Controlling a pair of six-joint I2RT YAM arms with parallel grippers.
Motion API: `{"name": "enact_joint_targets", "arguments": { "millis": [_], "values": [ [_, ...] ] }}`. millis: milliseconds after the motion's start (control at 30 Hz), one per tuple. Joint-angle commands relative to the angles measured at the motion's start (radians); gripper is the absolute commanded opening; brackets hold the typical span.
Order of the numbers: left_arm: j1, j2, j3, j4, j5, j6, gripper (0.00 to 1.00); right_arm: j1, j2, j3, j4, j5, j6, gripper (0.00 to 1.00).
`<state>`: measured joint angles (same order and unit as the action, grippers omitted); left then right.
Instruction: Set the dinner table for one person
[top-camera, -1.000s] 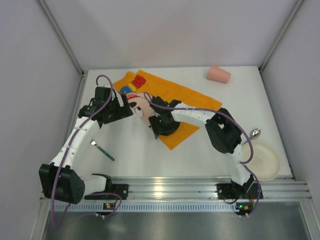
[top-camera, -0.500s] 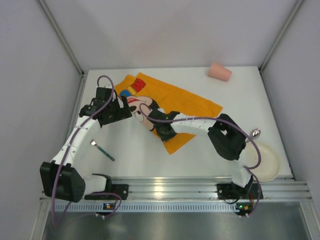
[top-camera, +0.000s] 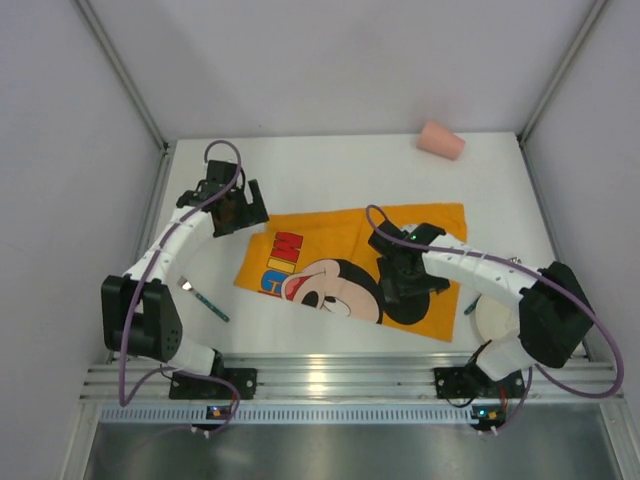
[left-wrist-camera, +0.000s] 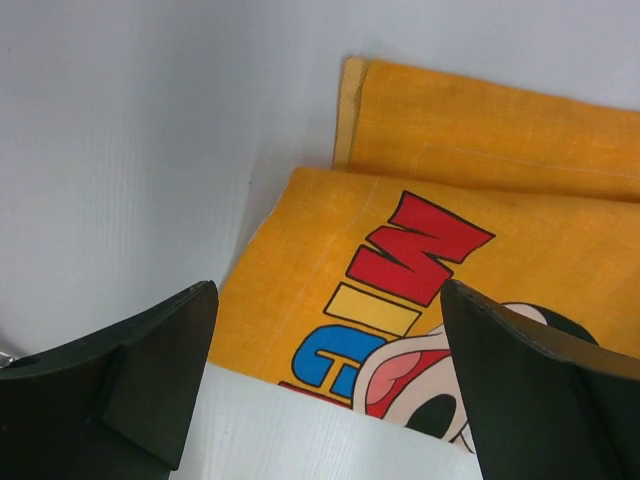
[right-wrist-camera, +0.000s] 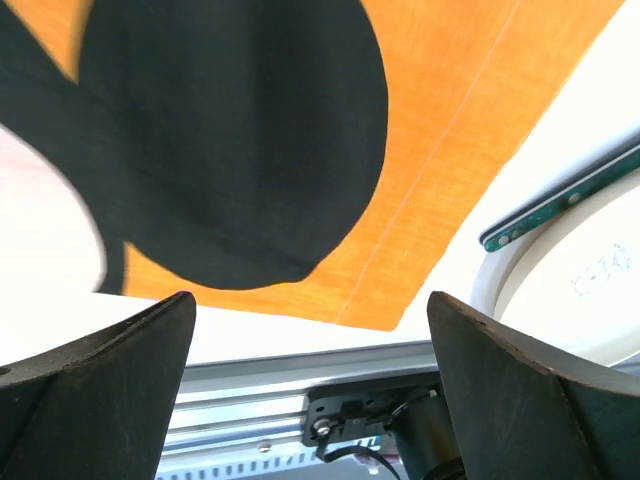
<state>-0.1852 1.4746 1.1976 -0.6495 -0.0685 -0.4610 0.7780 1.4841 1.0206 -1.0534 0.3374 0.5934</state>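
The flat orange cartoon-print cloth (top-camera: 325, 235) covers the middle of the large white rectangular tabletop (top-camera: 330, 168). Bare surface runs along the far side up to the pink plastic cup (top-camera: 440, 142), which lies on its side at far right. A small teal-handled utensil (top-camera: 207, 302) lies near left. The round white plate (top-camera: 495, 324) and the right arm's white link (top-camera: 480, 270) crowd the near right corner. Grey side walls (top-camera: 60, 150) hem the table in.
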Motion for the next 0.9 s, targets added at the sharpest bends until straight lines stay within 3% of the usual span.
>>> {"name": "enact_joint_targets", "arguments": {
  "millis": [0,100,233,433,600,667,800,833,867],
  "values": [
    [0.004,0.064,0.034,0.076,0.015,-0.002,0.98,-0.009,0.004,0.122,-0.053,0.029,-0.006,1.00],
    [0.004,0.144,0.045,0.154,0.039,0.048,0.99,-0.013,0.034,0.163,-0.040,-0.011,-0.032,1.00],
    [0.003,0.338,0.163,0.145,0.064,0.097,0.98,-0.019,0.035,0.161,-0.011,-0.063,-0.050,1.00],
    [0.003,0.504,0.265,0.172,0.114,0.111,0.98,-0.026,0.005,0.115,0.047,-0.149,-0.079,1.00],
    [0.001,0.602,0.349,0.152,0.139,0.111,0.89,-0.026,0.018,0.104,0.090,-0.210,-0.099,1.00],
    [0.000,0.631,0.359,0.162,0.165,0.116,0.82,-0.028,0.040,0.108,0.095,-0.215,-0.109,1.00],
    [-0.011,0.676,0.372,0.169,0.209,0.119,0.50,-0.036,0.057,0.098,0.104,-0.213,-0.127,1.00],
    [-0.017,0.682,0.373,0.166,0.211,0.117,0.36,-0.040,0.059,0.095,0.104,-0.213,-0.132,1.00],
    [-0.020,0.690,0.372,0.159,0.211,0.116,0.32,-0.045,0.061,0.088,0.107,-0.215,-0.136,1.00]
  ]
}}
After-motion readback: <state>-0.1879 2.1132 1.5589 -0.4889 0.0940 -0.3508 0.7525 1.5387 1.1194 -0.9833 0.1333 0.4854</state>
